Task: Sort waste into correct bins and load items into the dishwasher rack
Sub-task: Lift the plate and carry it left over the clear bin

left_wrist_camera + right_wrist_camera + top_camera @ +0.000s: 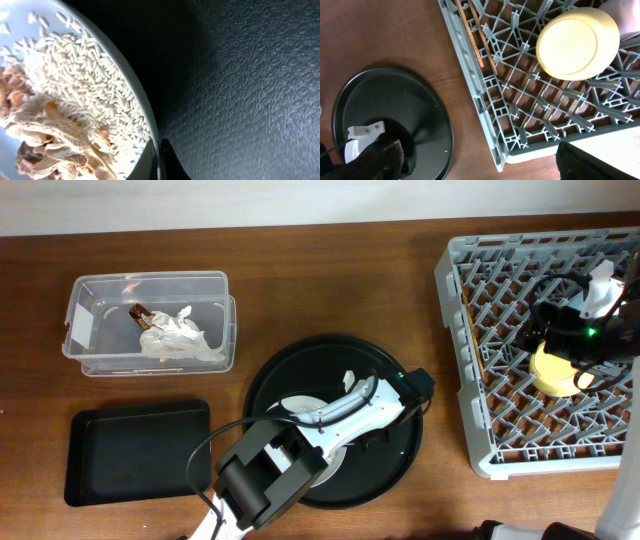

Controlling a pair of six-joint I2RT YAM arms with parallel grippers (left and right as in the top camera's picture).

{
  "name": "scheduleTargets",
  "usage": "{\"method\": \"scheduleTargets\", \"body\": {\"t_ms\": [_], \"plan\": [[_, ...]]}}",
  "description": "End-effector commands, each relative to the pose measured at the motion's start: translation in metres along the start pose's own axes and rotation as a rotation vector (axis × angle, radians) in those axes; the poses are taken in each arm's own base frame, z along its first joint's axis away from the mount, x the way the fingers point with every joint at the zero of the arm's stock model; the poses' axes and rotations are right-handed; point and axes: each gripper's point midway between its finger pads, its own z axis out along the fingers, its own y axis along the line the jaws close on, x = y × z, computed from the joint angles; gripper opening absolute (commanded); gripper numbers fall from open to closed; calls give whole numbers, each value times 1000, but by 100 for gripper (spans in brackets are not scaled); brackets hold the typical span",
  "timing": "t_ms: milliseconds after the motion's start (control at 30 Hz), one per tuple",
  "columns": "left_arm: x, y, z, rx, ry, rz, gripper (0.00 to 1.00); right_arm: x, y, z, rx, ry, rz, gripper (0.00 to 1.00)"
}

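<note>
My left gripper is shut on the rim of the pale grey-green plate, which holds white rice grains and beige-brown food scraps. The plate lies on the large round black tray, mostly under my left arm. The yellow bowl sits upside down in the grey dishwasher rack; it also shows in the right wrist view. Wooden chopsticks lie in the rack. My right gripper is open and empty, above the rack. A cup is partly in view.
The clear tub at the back left holds crumpled white paper with a gold-brown wrapper. The shallow black rectangular tray lies in front of it. The round black tray lies just left of the rack.
</note>
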Motion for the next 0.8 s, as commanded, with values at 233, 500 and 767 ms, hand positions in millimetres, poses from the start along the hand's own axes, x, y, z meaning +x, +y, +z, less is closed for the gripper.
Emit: {"method": "scheduleTargets", "body": {"t_ms": [233,500,767], "plan": [[-13,23,-18,-97,-28,-7,1,0,-4,1,15,2,3,99],[-37,78,-16,-202,51,-104,1,0,-4,1,15,2,3,99],[-59,146,-31,-216,124,-266,1,0,-4,1,15,2,3,98]]}}
